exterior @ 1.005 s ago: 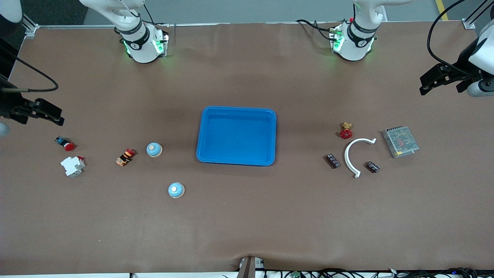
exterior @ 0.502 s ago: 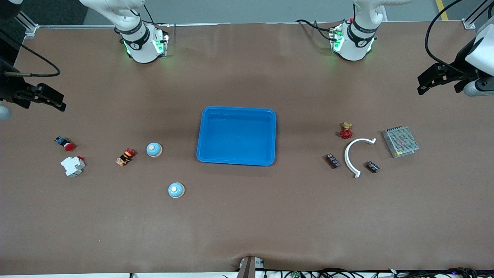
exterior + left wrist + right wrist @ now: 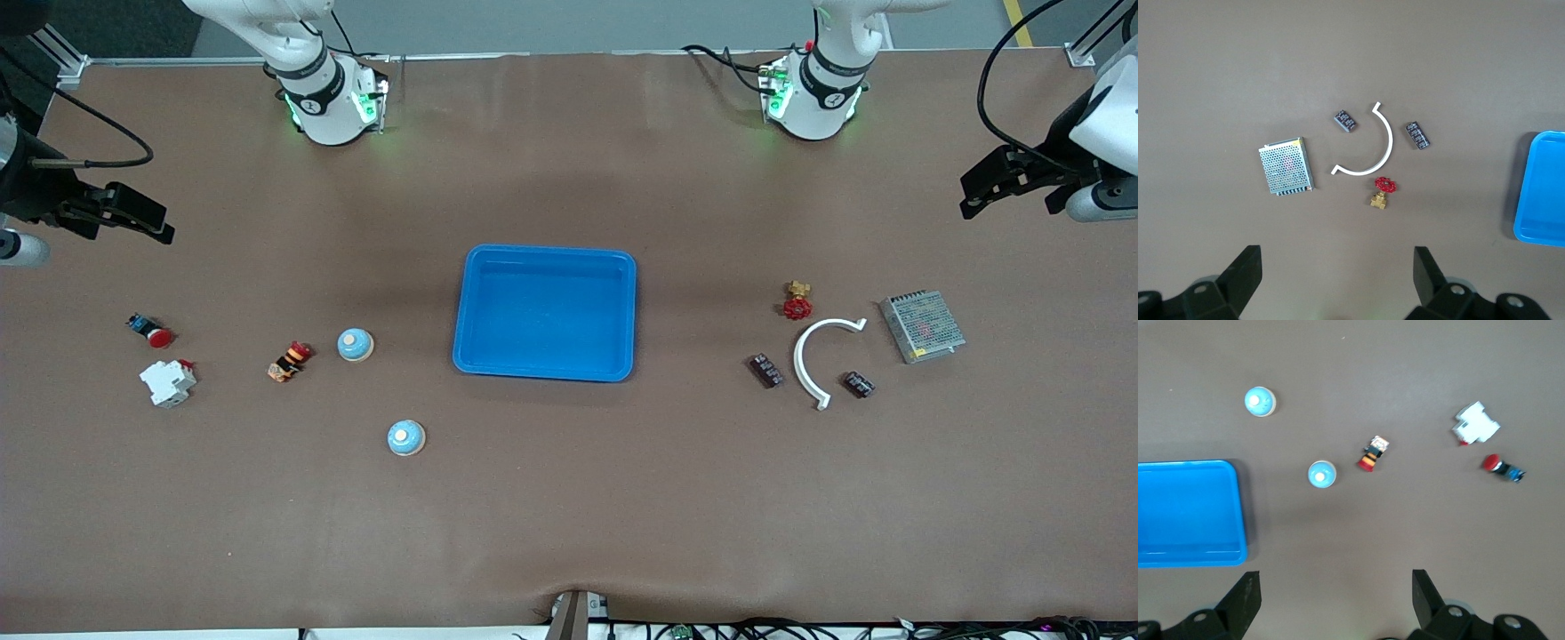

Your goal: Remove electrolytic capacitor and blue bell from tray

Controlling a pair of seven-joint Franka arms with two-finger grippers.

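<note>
The tabletop [image 3: 569, 498] is plain brown; the tray [image 3: 544, 313] is bright blue; both bells [image 3: 356, 345] [image 3: 406, 437] are pale blue with cream tops. The two capacitors [image 3: 766, 370] [image 3: 859, 384] are dark; the valve [image 3: 797, 302] is brass with a red handwheel; the curved clip [image 3: 813, 356] is white; the power supply [image 3: 922, 326] is perforated silver

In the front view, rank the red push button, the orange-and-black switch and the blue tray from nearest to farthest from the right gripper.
The right gripper hangs open over the right arm's end of the table.
1. Red push button: at that same end, beside the white breaker.
2. Orange-and-black switch: beside a blue bell.
3. Blue tray: at the table's middle.
</note>
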